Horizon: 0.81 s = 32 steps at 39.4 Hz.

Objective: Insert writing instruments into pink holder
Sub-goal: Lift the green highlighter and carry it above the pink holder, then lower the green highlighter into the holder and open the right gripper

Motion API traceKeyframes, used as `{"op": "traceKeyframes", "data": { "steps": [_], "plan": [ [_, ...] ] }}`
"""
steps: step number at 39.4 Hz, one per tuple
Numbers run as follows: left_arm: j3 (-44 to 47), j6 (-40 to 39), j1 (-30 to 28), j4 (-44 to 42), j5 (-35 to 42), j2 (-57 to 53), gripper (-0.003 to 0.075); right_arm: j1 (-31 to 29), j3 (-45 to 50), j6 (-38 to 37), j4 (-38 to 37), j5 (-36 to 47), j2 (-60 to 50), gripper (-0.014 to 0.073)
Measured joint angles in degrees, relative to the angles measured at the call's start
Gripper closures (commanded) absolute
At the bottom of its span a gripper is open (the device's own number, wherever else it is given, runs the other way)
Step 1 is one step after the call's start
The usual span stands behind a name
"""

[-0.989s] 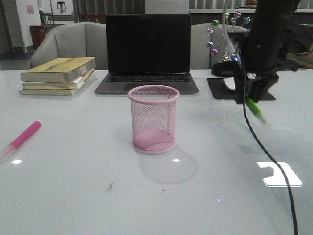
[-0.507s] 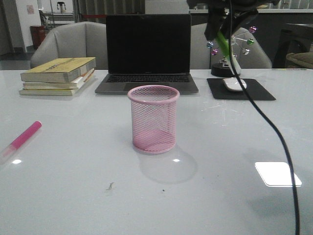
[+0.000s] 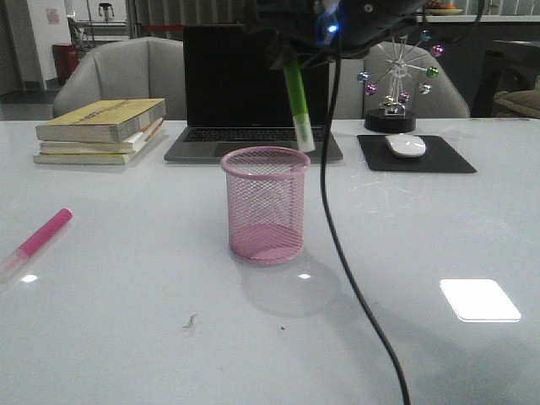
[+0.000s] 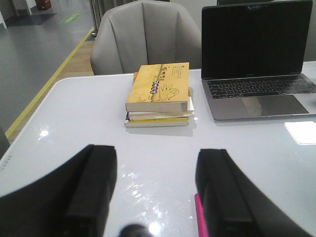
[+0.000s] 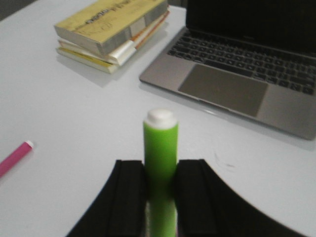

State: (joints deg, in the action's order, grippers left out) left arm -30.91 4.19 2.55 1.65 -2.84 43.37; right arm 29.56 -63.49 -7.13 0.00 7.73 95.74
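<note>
You are in the middle of the first insertion: your right gripper [image 5: 160, 182] is clamped on the green marker [image 3: 296, 99], both fingers pressed against its barrel in the right wrist view, with the pale end pointing away from the wrist. In the front view the marker hangs nearly upright above the pink holder [image 3: 265, 205], its pale tip just over the far right part of the rim and tilted slightly, the tip leaning a little to the right of the grip. The tip is not yet inside the mesh.

Judging from this, the next move calls for a small correction toward the holder's centre, then a straight descent so the tip clears the rim instead of catching on it. Release only once most of the barrel is below the rim; the holder looks light, so a push on its edge could tip or slide it.

Your left gripper [image 4: 155, 192] is spread wide with nothing between its fingers. The pink marker [image 3: 38, 240] lies flat on the table [image 3: 126, 337], well to the left of the holder, and in the left wrist view a strip of it shows right beside one of that gripper's fingers. That marker is the second one to go in
</note>
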Motion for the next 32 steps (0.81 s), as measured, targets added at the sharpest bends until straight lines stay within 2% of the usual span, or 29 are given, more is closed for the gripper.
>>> {"op": "traceKeyframes", "data": {
  "steps": [7,18,22,26,28,32],
  "plan": [
    [0.00,0.00,0.00,0.00,0.00,0.00,0.0303,2.42,3.66,0.00,-1.06,13.83,2.44,0.0536],
    [0.00,0.00,0.00,0.00,0.12,0.00,0.0303,2.66,3.99,0.08,-1.16,16.69,5.78,0.0526],
    [0.00,0.00,0.00,0.00,0.12,0.00,0.0303,2.66,3.99,0.08,-1.16,16.69,5.88,0.0410],
    [0.00,0.00,0.00,0.00,0.12,0.00,0.0303,2.66,3.99,0.08,-1.16,16.16,5.88,0.0225],
    [0.00,0.00,0.00,0.00,0.12,0.00,0.0303,2.66,3.99,0.08,-1.16,15.73,5.88,0.0178],
    [0.00,0.00,0.00,0.00,0.12,0.00,0.0303,2.66,3.99,0.08,-1.16,14.79,5.88,0.0170]
  ]
}}
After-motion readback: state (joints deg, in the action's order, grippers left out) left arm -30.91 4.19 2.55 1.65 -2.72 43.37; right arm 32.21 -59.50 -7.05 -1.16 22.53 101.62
